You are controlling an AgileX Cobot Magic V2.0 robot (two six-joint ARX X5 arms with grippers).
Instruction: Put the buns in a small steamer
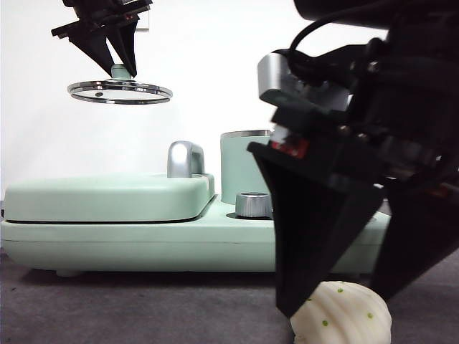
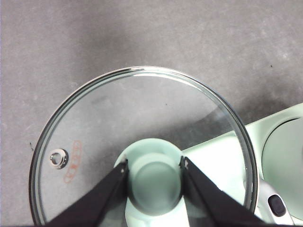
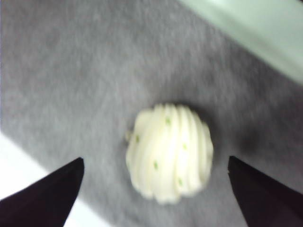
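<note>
While the left gripper point(image 2: 154, 175) is clamping the green knob point(image 2: 154, 182) of the glass lid point(image 1: 120, 92) between its two black jaws, it is holding that lid level in the air, high above the flat mint-green griddle point(image 1: 107, 197) in the front view. Through the glass, the left wrist view is showing grey table cloth point(image 2: 142, 38) and a corner of the pale green appliance. The right gripper point(image 3: 154, 170) is hanging low over the table with its jaws spread wide, one on each side of the ridged bun point(image 3: 169, 152) and apart from it, gripping nothing. That round white bun with twisted ridges and green specks is sitting on the grey cloth just in front of the appliance's base point(image 1: 179, 244). Behind the base's chrome dial point(image 1: 254, 204), the small steamer point(image 1: 244, 166) is standing upright with its steel rim uncovered; whether anything is lying inside it cannot be told from here. A chrome handle point(image 1: 186, 158) is rising behind the griddle's closed top.
</note>
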